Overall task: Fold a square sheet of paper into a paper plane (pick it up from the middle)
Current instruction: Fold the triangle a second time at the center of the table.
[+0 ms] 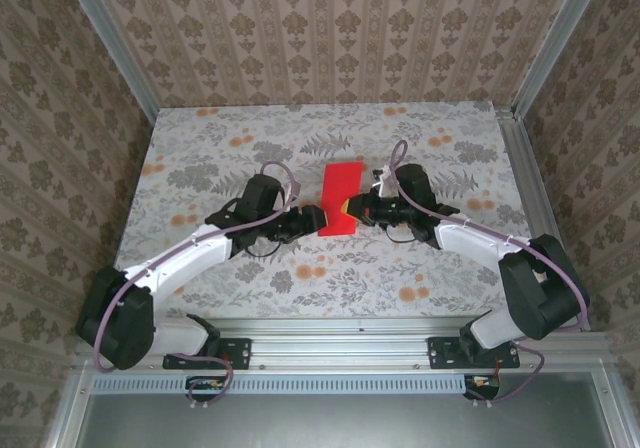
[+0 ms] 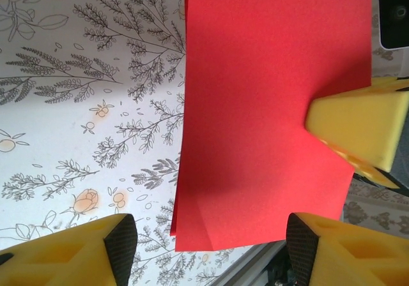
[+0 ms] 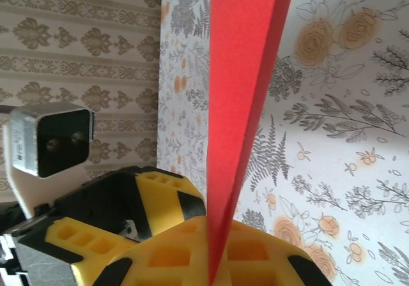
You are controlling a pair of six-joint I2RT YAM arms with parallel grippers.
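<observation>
The square sheet of paper (image 1: 338, 198) is bright red and folded into layers. It is held off the flowered table at mid-table, between both arms. My right gripper (image 3: 211, 263) is shut on its lower edge, and the sheet (image 3: 241, 94) rises edge-on from the yellow fingers. In the left wrist view the red sheet (image 2: 268, 107) spreads wide, with a right finger (image 2: 361, 129) pinching its right side. My left gripper (image 2: 211, 251) is open, its pads (image 2: 121, 244) well apart on either side of the sheet's lower corner, touching nothing. From above, the left gripper (image 1: 305, 220) sits just left of the paper and the right gripper (image 1: 352, 210) at its right edge.
The flowered table (image 1: 220, 138) is boxed in by patterned walls (image 1: 330, 28) on three sides. An aluminium rail (image 1: 340, 328) runs along the near edge by the arm bases. Bare tabletop lies behind and to both sides of the grippers.
</observation>
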